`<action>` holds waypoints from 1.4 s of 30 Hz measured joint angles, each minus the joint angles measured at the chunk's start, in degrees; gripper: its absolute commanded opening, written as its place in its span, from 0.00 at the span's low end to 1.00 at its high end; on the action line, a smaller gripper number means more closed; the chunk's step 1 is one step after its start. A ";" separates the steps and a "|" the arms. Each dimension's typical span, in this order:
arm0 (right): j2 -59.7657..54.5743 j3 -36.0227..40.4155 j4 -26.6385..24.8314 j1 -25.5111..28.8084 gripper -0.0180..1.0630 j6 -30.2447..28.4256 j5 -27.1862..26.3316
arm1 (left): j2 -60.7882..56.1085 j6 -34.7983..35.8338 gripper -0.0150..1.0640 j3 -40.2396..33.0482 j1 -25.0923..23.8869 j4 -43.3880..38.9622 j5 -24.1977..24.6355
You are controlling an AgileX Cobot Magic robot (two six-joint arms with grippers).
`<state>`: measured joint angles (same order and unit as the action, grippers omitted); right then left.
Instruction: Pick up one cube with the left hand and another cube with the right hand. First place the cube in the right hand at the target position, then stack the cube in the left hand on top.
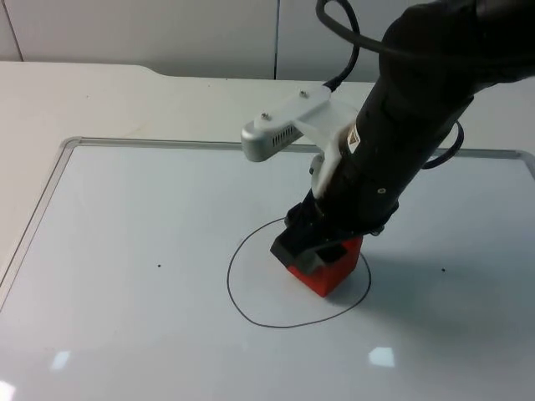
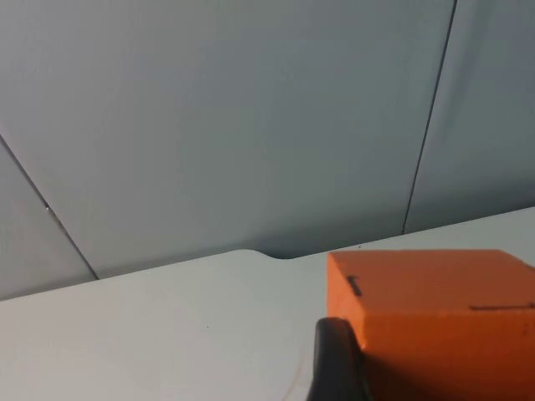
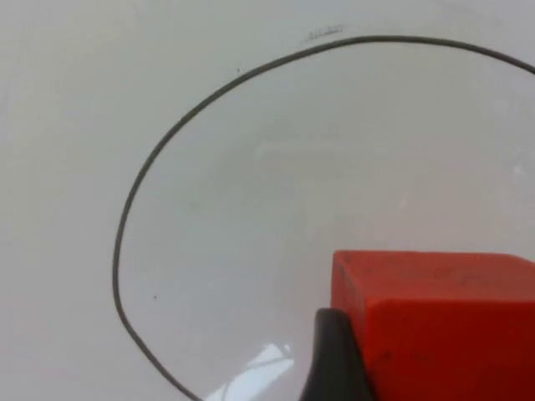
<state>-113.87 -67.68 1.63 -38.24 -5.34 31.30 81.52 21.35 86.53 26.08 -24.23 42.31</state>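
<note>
Red cube sits clamped in our right gripper jaws inside the drawn circle, mid-surface; we settle it flat, then release. Our left gripper grips the orange cube, waiting.

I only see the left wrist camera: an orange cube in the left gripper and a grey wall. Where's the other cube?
Observer: The right gripper holds it, low over a whiteboard on the table.
Operator: Is it the same colour as my orange cube?
Observer: No, it is a red cube.
Operator: Is it at the target spot?
Observer: It is inside a circle drawn on the whiteboard, towards the circle's right side in the top view. I cannot tell whether it touches the board.
</note>
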 measured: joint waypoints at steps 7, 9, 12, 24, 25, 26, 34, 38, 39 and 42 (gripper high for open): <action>-0.83 -2.59 0.12 0.00 0.02 1.20 0.45 | 0.00 0.00 0.01 0.00 0.00 0.11 0.00; -0.91 -2.76 0.12 0.00 0.02 1.20 0.45 | 0.00 0.00 0.01 0.00 0.00 0.11 0.00; -1.39 -3.00 0.12 0.00 0.02 1.28 1.17 | 0.00 -0.14 0.01 0.00 0.00 0.11 0.00; -2.30 -3.00 1.18 -3.58 0.29 1.41 0.48 | 0.00 -0.14 0.01 0.00 0.00 0.22 0.00; -2.30 -3.00 1.18 -3.71 0.41 1.41 0.36 | 0.00 -0.14 0.01 0.00 0.00 0.22 0.00; -2.30 -3.00 1.18 -3.95 0.51 1.41 0.22 | 0.00 -0.14 0.01 0.00 0.00 0.33 0.00; -2.30 -3.00 1.63 -3.95 0.99 1.41 0.02 | 0.00 -0.14 0.01 0.00 0.00 0.57 0.00; -1.91 -3.00 1.63 -3.95 0.99 1.41 -0.56 | 0.00 -0.14 0.01 0.00 0.00 0.81 0.00; -1.37 -3.00 1.89 -3.95 0.99 1.41 -0.82 | 0.00 -0.14 0.01 0.00 0.00 0.81 0.00; 0.83 -3.79 3.44 -3.95 0.99 1.54 -1.46 | 0.00 -0.16 0.01 0.00 0.00 0.81 0.00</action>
<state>-113.03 -71.47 5.07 -42.19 -3.81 29.84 81.52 21.19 86.53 26.08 -23.42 42.31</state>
